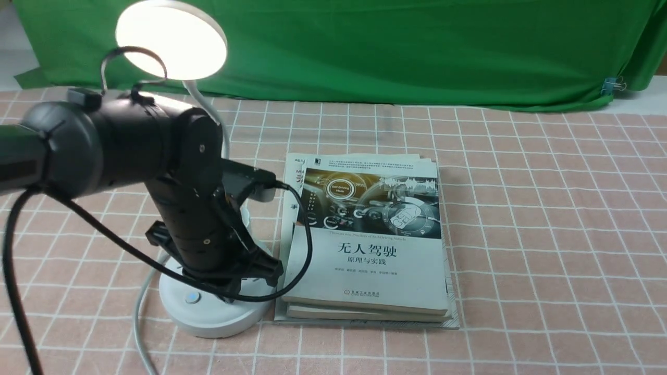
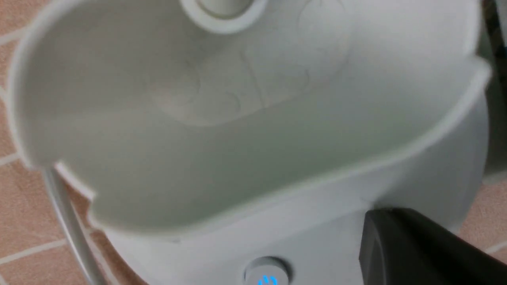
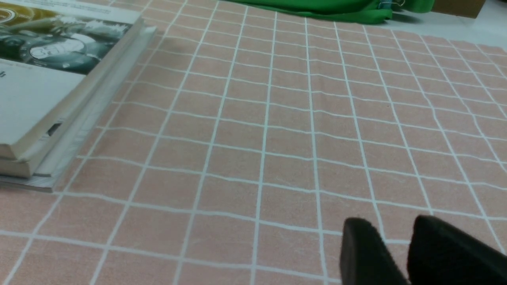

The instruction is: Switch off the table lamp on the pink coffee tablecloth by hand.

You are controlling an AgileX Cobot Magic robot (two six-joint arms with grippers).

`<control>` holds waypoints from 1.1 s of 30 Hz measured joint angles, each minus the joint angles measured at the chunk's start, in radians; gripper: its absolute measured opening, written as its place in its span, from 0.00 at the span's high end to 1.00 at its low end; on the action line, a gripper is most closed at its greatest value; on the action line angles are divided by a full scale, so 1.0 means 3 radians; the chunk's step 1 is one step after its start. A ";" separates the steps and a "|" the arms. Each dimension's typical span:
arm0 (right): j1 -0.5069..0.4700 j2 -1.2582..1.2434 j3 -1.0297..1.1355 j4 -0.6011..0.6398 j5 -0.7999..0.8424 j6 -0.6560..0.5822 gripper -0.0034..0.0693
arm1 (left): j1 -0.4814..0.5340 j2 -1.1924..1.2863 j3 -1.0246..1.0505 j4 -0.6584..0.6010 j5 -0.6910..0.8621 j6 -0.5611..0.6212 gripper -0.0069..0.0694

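The table lamp (image 1: 213,315) is standing on the pink coffee tablecloth (image 1: 547,234), its round base just beside the near left corner of the book stack (image 1: 365,245); whether base and stack are touching is unclear. Its long axis is running upright: the thin neck (image 1: 206,101) is rising from the base and curving over, away from the stack, to the disc head (image 1: 172,39). The head is glowing, its face tilting down toward the robot's side. One small button (image 1: 192,298) on the base's near edge is showing a blue light.

The left hand (image 1: 245,271) is reaching down over the base beside the stack, its dark fingers (image 2: 416,245) hanging close above the base next to the lit button. They are closed on nothing. A black cable (image 1: 307,245) is looping from it across the stack's left edge.

The stack is holding at least three books; the top cover is reading "无人驾驶" and "原理与实践".

The right hand (image 3: 410,257) is hovering low over the cloth, apart from the stack, fingers partly open, holding nothing.

Behind the stack a green backdrop (image 1: 391,47) is hanging, one binder clip (image 1: 615,84) pinching its far right edge. The cloth is covering the bench.
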 joint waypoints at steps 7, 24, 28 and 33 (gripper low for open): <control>0.0000 0.0000 0.0000 0.0000 0.0000 0.0000 0.62 | 0.0000 0.0018 -0.0007 0.0000 0.0003 0.0000 0.92; 0.0000 0.0000 0.0000 0.0000 0.0000 0.0000 0.62 | 0.0000 -0.1052 0.0262 -0.0066 -0.0013 -0.0098 0.92; 0.0000 0.0000 0.0000 0.0000 0.0000 0.0000 0.62 | 0.0000 -0.1488 0.0614 -0.0049 -0.0221 -0.0167 0.92; 0.0000 0.0000 0.0000 0.0000 0.0000 0.0000 0.62 | 0.0000 -0.2291 0.1287 -0.0130 -0.0617 -0.0177 0.92</control>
